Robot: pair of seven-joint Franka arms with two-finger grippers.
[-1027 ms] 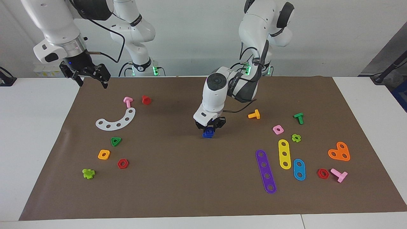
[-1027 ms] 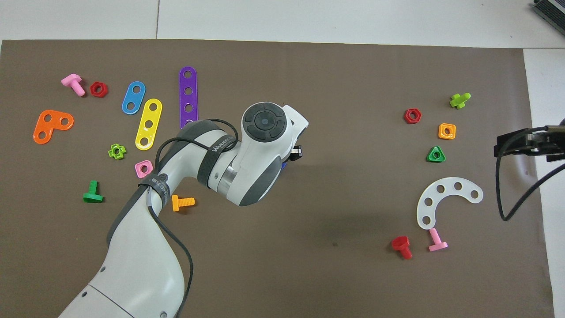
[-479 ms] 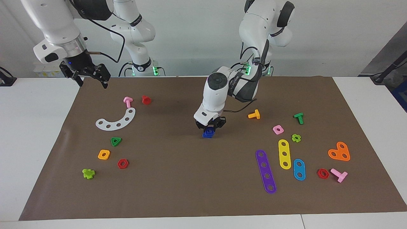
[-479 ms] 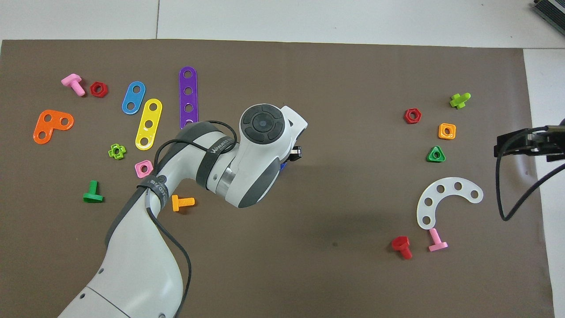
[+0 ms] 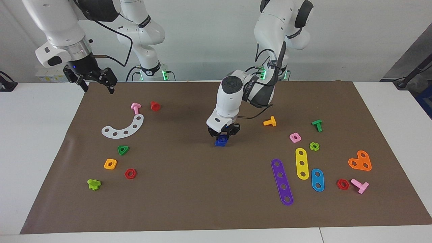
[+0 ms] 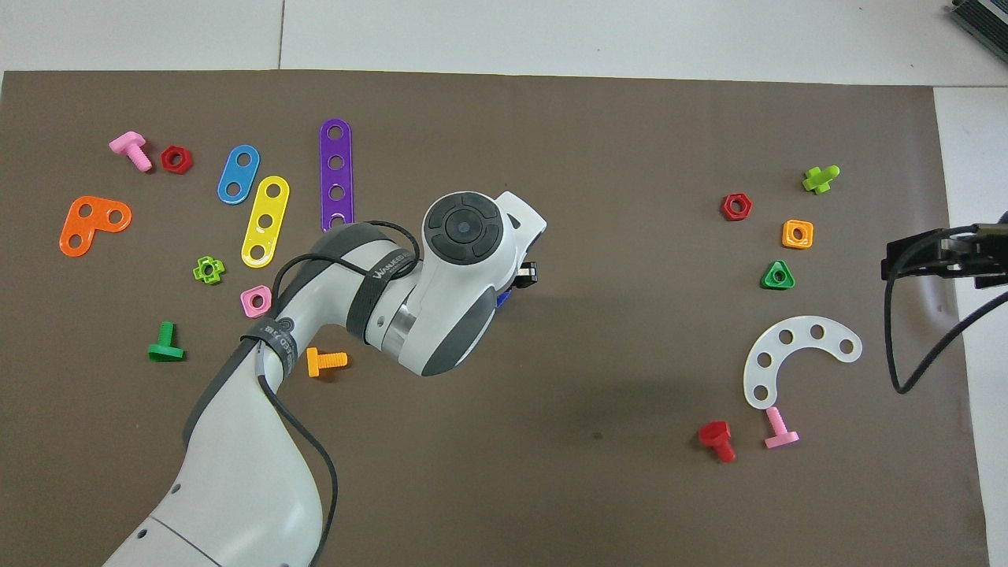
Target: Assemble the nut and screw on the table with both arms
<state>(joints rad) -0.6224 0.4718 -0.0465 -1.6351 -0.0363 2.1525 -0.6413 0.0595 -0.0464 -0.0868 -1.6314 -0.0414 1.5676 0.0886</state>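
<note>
My left gripper [image 5: 222,136] points down over the middle of the brown mat of the table [image 5: 189,189] and is shut on the dark-blue nut [image 5: 221,138]. Under the nut a second dark-blue piece, the screw [image 5: 219,143], rests on the mat. In the overhead view the left arm's wrist covers them, and only a blue sliver of the nut and screw [image 6: 502,298] shows. My right gripper [image 5: 98,87] hangs open and holds nothing, over the mat's edge at the right arm's end; it is also in the overhead view [image 6: 917,256]. That arm waits.
Toward the right arm's end lie a white curved strip [image 5: 123,128], pink and red screws, a green triangular nut [image 5: 123,150], an orange square nut [image 5: 110,164] and a red hex nut. Toward the left arm's end lie an orange screw [image 5: 270,121], a pink nut [image 5: 295,137] and coloured strips.
The left arm's wrist has shifted a little over the blue pieces while its gripper stays shut on them. The blue pieces and the right arm have not moved.
</note>
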